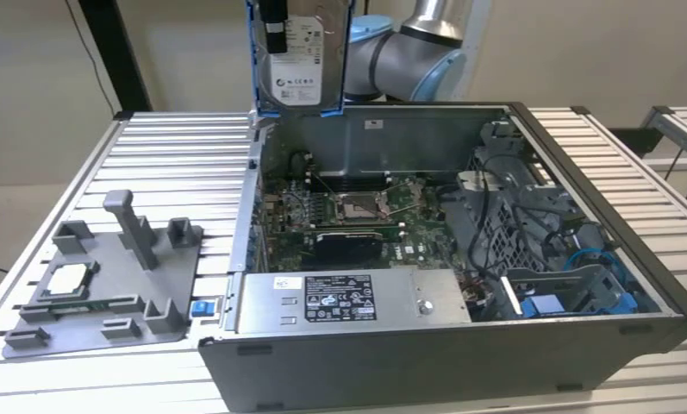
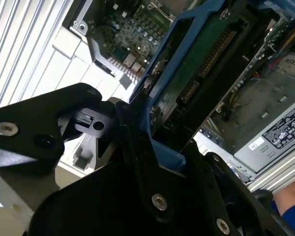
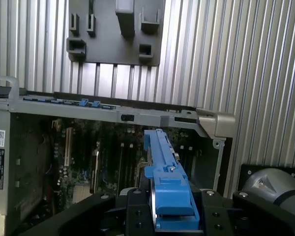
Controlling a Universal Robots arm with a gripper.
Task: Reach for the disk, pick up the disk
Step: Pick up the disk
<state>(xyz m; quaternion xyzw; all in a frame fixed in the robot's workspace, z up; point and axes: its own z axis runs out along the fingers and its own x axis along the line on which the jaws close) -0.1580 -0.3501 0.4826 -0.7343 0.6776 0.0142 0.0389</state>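
Observation:
The disk (image 1: 302, 56) hangs upright in the air above the back wall of the open computer case (image 1: 619, 285), its white label facing the exterior view and blue rails along both sides. My gripper (image 1: 301, 19) is shut on the disk from above, and a black finger (image 1: 274, 26) lies against the labelled face. In the second wrist view the disk (image 2: 201, 64) shows its green circuit board inside the blue frame, clamped by my gripper (image 2: 152, 135). The first wrist view shows the disk (image 3: 164, 177) edge-on between the black fingers (image 3: 132, 206).
Below lies the case with its motherboard (image 1: 355, 211), a grey labelled power-supply box (image 1: 337, 297) and cable bundles at the exterior view's right. A grey fixture plate (image 1: 113, 276) holding a small square chip (image 1: 67, 280) sits on the slatted table (image 1: 182, 147). A blue sleeve (image 2: 290, 206) is near.

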